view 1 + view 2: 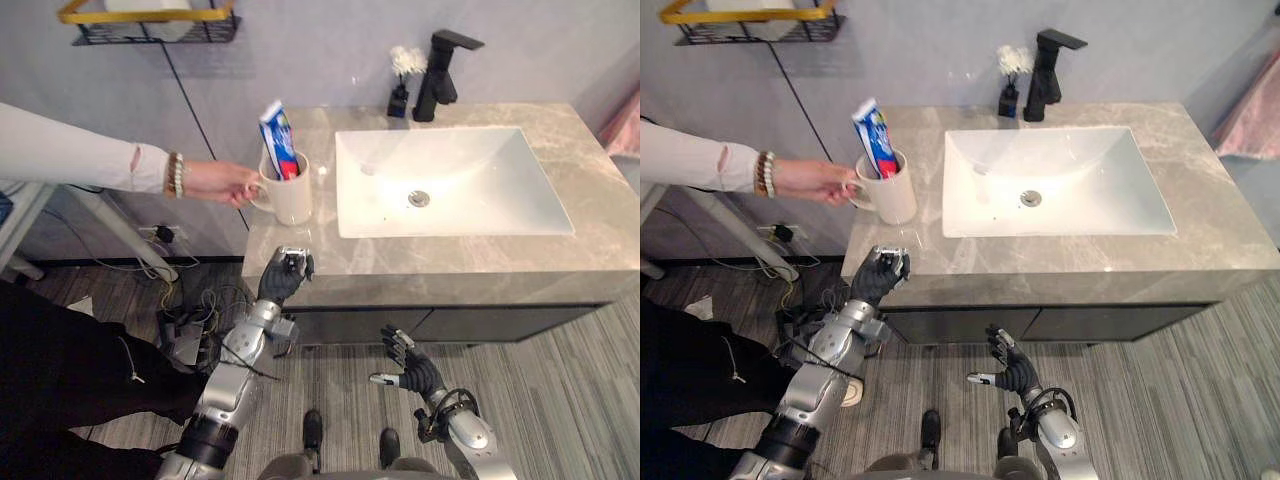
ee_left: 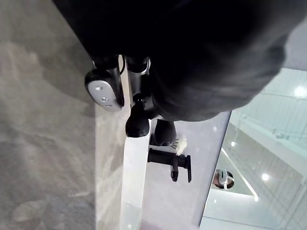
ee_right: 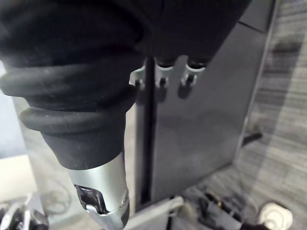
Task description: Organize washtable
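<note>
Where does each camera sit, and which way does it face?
Left eye view: head, facing down on the countertop and a person's hand holding the mug; left hand, right hand show.
Right eye view: beside it, same scene.
Left wrist view: left wrist, facing along the countertop to the faucet; its dark cover shows.
Right wrist view: right wrist, facing the cabinet front; its fingers show.
Shared: faucet, in eye and left wrist views.

Silver-grey jointed arms, left hand and right hand under dark ribbed covers, fingers apparently dark-tipped.
</note>
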